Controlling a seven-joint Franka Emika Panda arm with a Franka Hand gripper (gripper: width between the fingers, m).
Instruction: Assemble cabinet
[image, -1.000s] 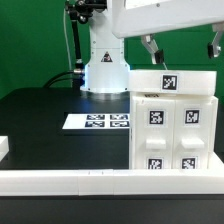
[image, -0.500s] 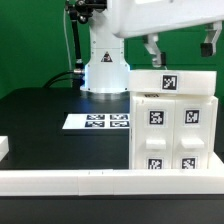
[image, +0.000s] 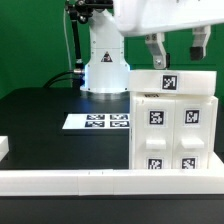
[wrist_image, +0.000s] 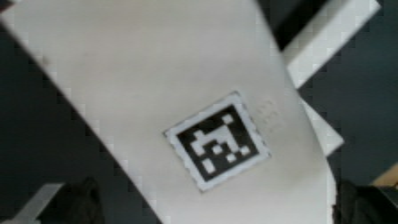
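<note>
The cabinet is a large white boxy shell standing on the black table at the exterior view's right. Its front holds two tall panels with black-and-white tags, and one more tag sits near its top. My gripper hangs open just above the cabinet's top, one finger to each side and nothing between them. In the wrist view the cabinet's white top panel and its tag fill the picture. My gripper straddles that panel, with dark fingertips at the corners.
The marker board lies flat on the table beside the cabinet. A long low white rail runs along the front edge. A small white piece sits at the far left. The arm's white base stands behind.
The gripper has shifted slightly toward the exterior view's left above the cabinet, and its fingers look closer together. The cabinet has not moved.
</note>
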